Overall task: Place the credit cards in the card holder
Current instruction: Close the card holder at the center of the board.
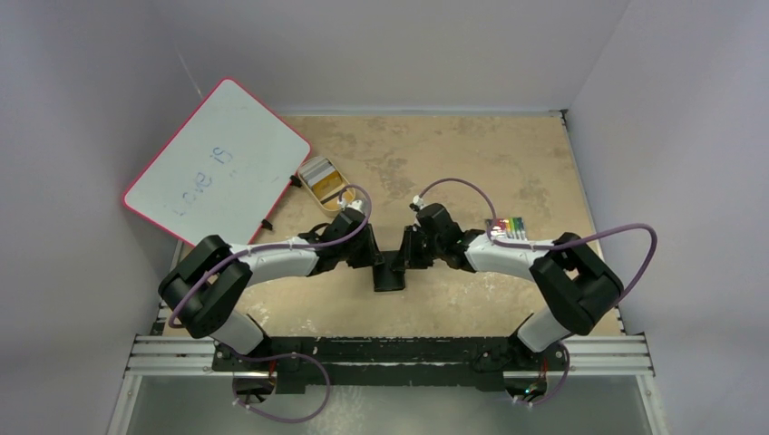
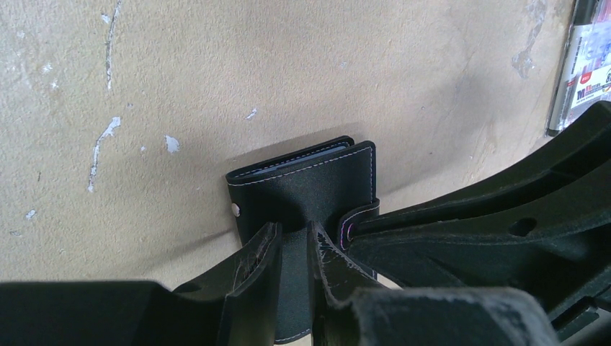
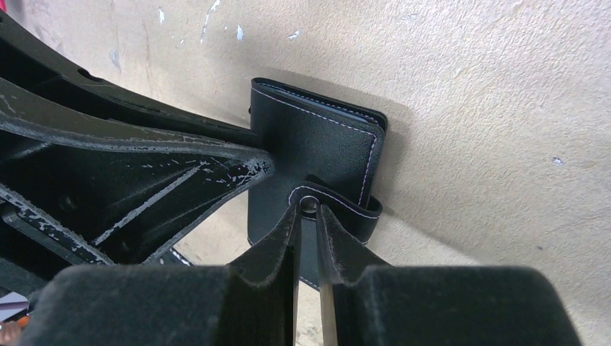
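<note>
Scuffed tan board [image 1: 472,163] with white chips covers the table, with grey walls on three sides. At its middle the left gripper [image 2: 292,252] is slightly open over the card holder [image 2: 310,187], both fingertips over its upper face. The right gripper [image 3: 308,238] comes in from the opposite side, pinched tight on the holder's snap tab [image 3: 339,205] right at the metal stud. The two sets of fingers meet there, nearly touching, and crowd most of the holder from above. It is folded shut, black with pale stitching and a thin blue edge showing between the flaps. Whether it rests on the board or hangs just over it cannot be told, nor whether cards sit inside.

Farther out, a small striped item [image 1: 508,224] lies just beside the right forearm. Behind the left arm a gold tin [image 1: 325,184] sits near the corner of a pink-rimmed whiteboard [image 1: 218,163] propped at the left wall. Purple cables [image 1: 626,240] loop over both arms.
</note>
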### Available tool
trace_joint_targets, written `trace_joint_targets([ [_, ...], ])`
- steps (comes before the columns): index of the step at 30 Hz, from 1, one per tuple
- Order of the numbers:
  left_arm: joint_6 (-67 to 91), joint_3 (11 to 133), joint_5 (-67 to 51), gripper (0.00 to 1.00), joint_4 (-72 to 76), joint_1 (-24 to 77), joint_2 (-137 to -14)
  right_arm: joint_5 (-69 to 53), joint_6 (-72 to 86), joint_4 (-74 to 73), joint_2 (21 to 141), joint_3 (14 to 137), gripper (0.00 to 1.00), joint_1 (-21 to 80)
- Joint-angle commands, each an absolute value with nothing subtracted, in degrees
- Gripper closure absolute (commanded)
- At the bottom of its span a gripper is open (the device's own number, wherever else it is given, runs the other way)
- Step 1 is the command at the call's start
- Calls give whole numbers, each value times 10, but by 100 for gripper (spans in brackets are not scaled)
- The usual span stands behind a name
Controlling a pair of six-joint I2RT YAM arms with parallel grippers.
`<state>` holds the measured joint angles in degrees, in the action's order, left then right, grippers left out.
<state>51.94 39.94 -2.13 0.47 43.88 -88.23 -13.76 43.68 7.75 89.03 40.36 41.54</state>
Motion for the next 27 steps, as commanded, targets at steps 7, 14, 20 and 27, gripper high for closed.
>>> trace_joint_targets([
  [7,527,393,-22,82,19,438,-879,-87,423,-10,870,439,85,436],
  [14,522,407,-19,82,10,437,-882,-94,410,-15,865,443,85,436],
  [20,526,408,-26,82,15,438,-881,-94,410,-16,847,441,85,436],
  [27,525,409,-23,82,11,438,-882,-58,450,-34,797,440,85,435],
])
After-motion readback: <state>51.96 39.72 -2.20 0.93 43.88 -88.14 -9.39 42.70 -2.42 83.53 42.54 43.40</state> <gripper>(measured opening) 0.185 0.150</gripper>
